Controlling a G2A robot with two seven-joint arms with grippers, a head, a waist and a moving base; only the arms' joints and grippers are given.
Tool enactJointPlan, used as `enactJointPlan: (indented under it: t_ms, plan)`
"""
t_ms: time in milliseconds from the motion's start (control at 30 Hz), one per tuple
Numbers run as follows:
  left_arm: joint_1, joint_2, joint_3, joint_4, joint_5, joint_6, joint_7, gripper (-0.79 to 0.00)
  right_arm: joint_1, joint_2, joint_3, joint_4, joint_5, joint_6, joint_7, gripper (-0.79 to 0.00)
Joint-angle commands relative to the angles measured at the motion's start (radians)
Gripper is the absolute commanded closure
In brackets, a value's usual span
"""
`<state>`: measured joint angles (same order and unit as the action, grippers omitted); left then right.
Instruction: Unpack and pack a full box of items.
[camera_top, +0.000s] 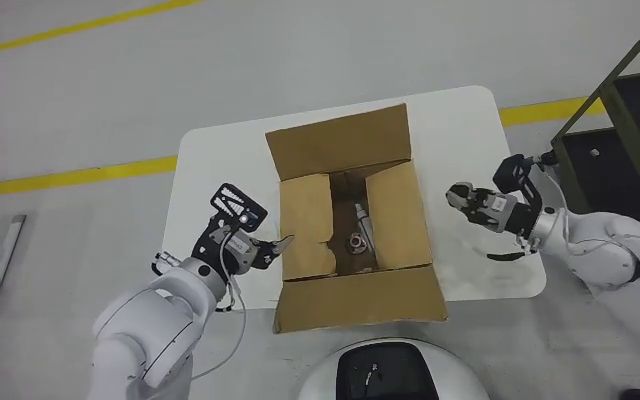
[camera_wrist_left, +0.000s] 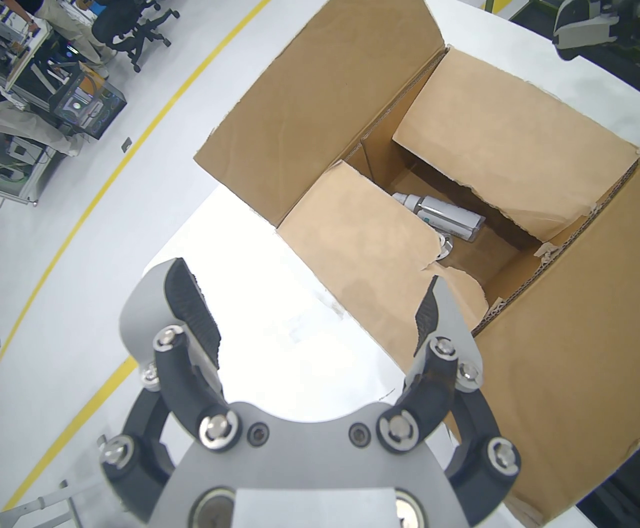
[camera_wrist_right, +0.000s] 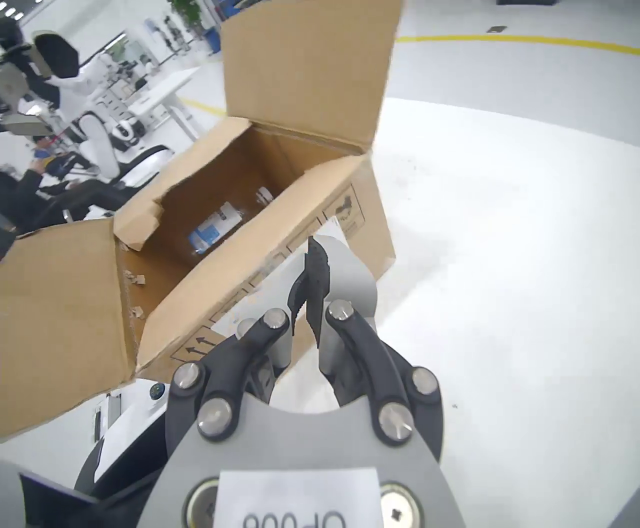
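The tall brown cardboard box (camera_top: 360, 295) stands between my grippers on the white rounded table (camera_top: 220, 160), with its outer flaps raised. I judge the unpacking unfinished: a white cylindrical bottle with a blue label (camera_wrist_left: 445, 215) and a small round metal part (camera_top: 355, 243) lie on the box floor, waiting to be lifted out.

My left gripper (camera_wrist_left: 305, 280) is spread wide and empty, just beside the left wall. My right gripper (camera_wrist_right: 312, 270) is pinched together on nothing, apart from the right wall. Two inner flaps lean over the opening and narrow my way down.
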<state>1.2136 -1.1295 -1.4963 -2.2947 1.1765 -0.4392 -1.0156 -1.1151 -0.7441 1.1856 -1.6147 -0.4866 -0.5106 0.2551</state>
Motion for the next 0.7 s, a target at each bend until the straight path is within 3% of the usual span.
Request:
enactJointPlan:
  t_ms: [0, 200, 467, 667]
  plan:
    - [0.004, 0.001, 0.009, 0.0, -0.001, 0.0, 0.011, -0.785, -0.035, -0.002, -0.003, -0.037, -0.028, 0.048, -0.011, 0.0]
    - [-0.006, 0.002, 0.048, 0.003, -0.016, 0.011, 0.025, -0.785, -0.056, -0.023, -0.057, -0.083, -0.062, 0.088, -0.037, 0.0]
    - [-0.011, 0.003, 0.061, 0.002, -0.017, -0.002, 0.024, -0.785, 0.008, -0.059, -0.153, -0.055, -0.037, 0.01, 0.004, 0.0]
    - [-0.011, 0.003, 0.061, 0.002, -0.017, -0.002, 0.024, -0.785, 0.026, -0.073, -0.153, -0.028, -0.03, -0.009, -0.005, 0.0]
